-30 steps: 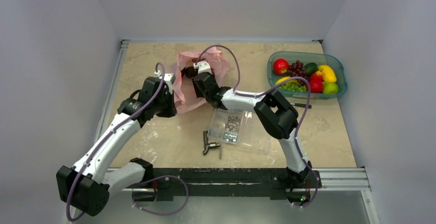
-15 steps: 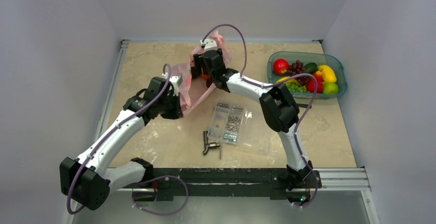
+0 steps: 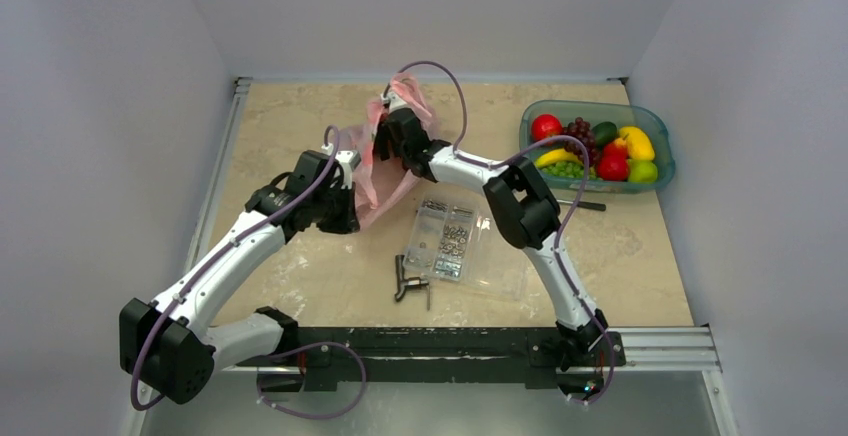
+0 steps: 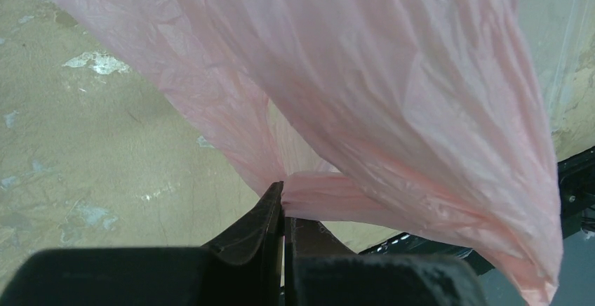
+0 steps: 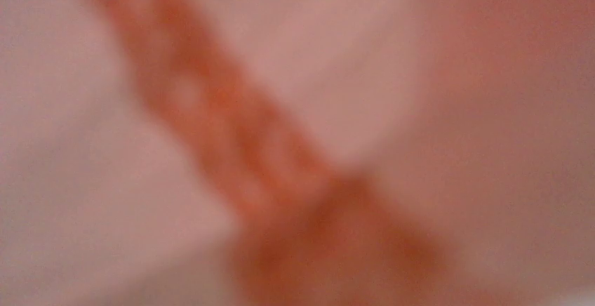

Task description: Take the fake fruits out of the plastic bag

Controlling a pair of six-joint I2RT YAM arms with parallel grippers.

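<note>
The pink plastic bag hangs bunched between my two arms at the back middle of the table. My left gripper is shut on a gathered fold of the plastic bag and holds it up off the table. My right gripper is pushed into the bag from the right, with its fingers hidden by the film. The right wrist view shows only pink blur with an orange smear; I cannot tell what it is. A red apple and dark grapes lie in the teal bin.
The teal bin at the back right also holds a banana, green grapes and other fruit. A clear compartmented screw box lies in the middle, with a dark metal tool in front of it. A thin dark rod lies by the bin.
My right gripper moved toward the back and deeper into the bag. My left gripper, still pinching the film, shifted slightly right. An orange bit seen by the right gripper is now hidden from the top view.
</note>
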